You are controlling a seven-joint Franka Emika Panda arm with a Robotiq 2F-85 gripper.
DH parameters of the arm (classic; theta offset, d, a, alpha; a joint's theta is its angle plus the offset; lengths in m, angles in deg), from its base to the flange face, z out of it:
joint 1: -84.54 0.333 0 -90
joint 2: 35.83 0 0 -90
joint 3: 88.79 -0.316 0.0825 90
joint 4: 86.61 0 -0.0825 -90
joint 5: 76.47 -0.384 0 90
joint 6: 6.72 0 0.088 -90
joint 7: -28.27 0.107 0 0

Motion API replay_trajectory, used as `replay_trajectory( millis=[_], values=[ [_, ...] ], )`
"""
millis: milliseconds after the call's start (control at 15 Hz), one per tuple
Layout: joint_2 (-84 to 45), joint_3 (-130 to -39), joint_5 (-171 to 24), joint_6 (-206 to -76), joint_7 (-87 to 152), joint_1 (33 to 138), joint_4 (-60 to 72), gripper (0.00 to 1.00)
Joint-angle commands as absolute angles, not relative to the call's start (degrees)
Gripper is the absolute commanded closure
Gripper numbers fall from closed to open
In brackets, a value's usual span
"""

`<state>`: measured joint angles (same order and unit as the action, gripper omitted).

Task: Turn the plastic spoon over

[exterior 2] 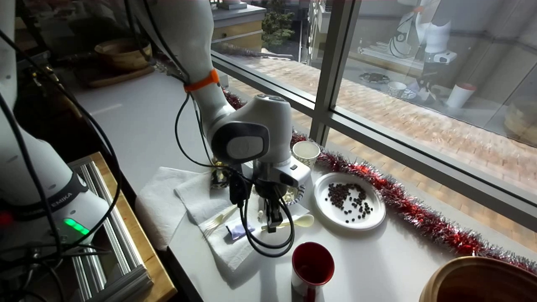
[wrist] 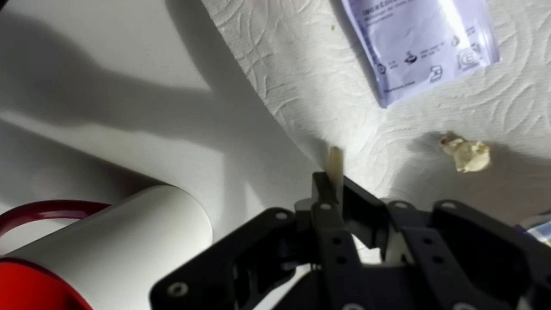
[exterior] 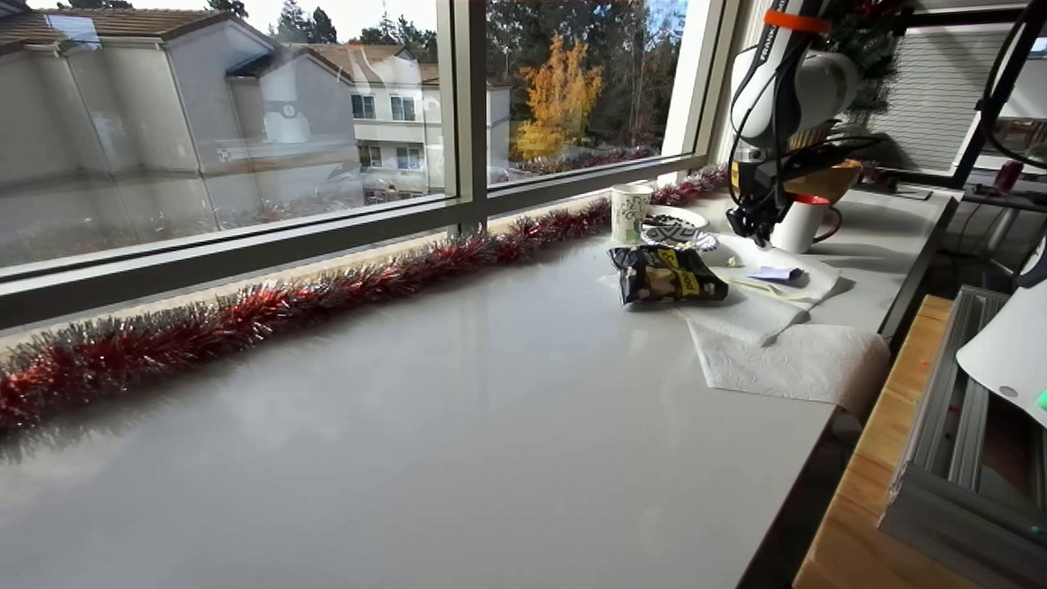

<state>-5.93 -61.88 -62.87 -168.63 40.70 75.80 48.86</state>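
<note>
The pale yellow plastic spoon (exterior 2: 305,221) shows in an exterior view, its bowl end sticking out past my gripper (exterior 2: 273,226) toward the white plate. In the wrist view the narrow handle end of the spoon (wrist: 335,161) stands out between the fingertips of my gripper (wrist: 338,189). The fingers are closed on the handle. The spoon's bowl is hidden in the wrist view. My gripper (exterior: 757,233) hangs low beside the mug in an exterior view, where I cannot make out the spoon. I cannot tell whether the spoon touches the surface.
A red-and-white mug (exterior 2: 311,270) stands close to the gripper. A plate of dark beans (exterior 2: 350,223), paper cup (exterior 2: 306,154) and popcorn bag (exterior: 671,276) are around it. A purple packet (wrist: 424,51), popcorn piece (wrist: 470,156) and fork (exterior 2: 220,219) lie on paper towels (exterior: 797,364).
</note>
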Motion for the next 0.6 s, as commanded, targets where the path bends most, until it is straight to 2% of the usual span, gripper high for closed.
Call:
replay_trajectory(
  millis=[0,533],
  values=[
    [-8.6,-64.6,-66.1,-169.5,37.6,73.2,51.1,0.94],
    [-11.0,-75.3,-76.2,-168.4,25.2,61.4,51.4,0.94]
  ],
)
